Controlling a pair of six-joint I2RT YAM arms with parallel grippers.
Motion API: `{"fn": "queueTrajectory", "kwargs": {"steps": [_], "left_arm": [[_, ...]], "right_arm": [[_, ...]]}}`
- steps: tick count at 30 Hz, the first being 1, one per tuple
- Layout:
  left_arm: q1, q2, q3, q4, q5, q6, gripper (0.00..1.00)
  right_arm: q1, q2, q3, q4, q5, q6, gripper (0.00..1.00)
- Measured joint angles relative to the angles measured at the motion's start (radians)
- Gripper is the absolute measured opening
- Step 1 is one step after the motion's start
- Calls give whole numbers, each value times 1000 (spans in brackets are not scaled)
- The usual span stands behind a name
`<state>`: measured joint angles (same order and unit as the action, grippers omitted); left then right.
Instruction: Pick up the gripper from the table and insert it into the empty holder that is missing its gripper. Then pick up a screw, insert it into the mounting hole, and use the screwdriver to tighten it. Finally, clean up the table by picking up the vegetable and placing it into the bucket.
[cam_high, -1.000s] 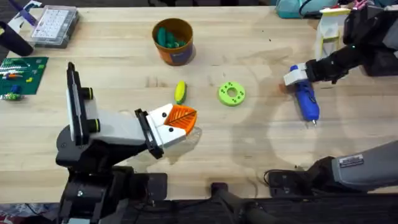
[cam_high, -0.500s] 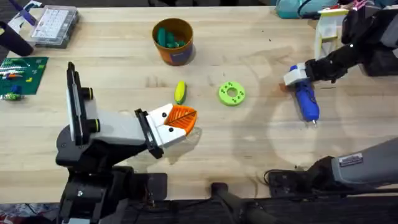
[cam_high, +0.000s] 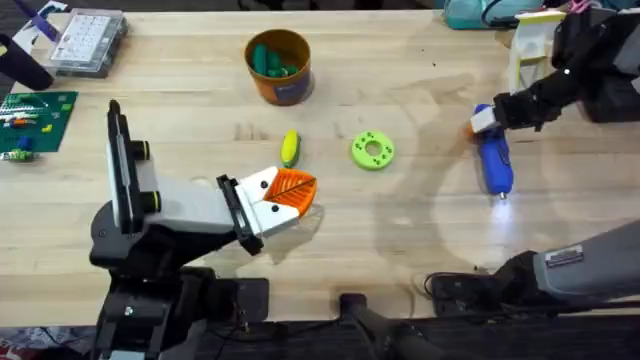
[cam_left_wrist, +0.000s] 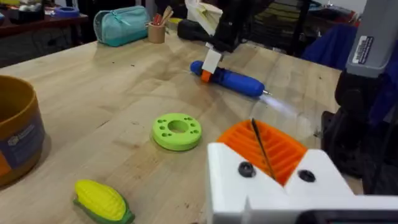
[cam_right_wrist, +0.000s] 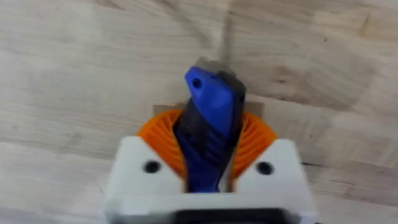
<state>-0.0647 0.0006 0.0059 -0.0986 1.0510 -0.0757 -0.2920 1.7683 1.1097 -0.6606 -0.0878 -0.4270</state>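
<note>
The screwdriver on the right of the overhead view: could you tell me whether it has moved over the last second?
Yes, slightly. The blue screwdriver, with the right end effector closing on it, has swung more upright, its rear end farther from the green ring disc.

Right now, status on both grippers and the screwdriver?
Right gripper closing on screwdriver, rear end, tool on the table. Left gripper shut, holding nothing. Vegetable not yet in bucket.

Right gripper (cam_high: 484, 121) shifts slightly toward the table's right edge and its white fingers now look closer together on the rear end of the screwdriver (cam_high: 494, 165). Screwdriver's rear end moves right with it, so the body lies straighter; the bit tip now sits on a bright glare patch.
</note>
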Motion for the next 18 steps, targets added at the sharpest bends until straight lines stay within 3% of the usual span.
{"fn": "queueTrajectory", "kwargs": {"steps": [2,3,18], "left_arm": [[0,0,0,0,0,0,17],[0,0,0,0,0,0,17],[0,0,0,0,-1,0,17]], "right_arm": [[0,6,1,9,16,0,107],[-1,8,2,11,20,0,39],[0,10,7,2,24,0,28]]}}
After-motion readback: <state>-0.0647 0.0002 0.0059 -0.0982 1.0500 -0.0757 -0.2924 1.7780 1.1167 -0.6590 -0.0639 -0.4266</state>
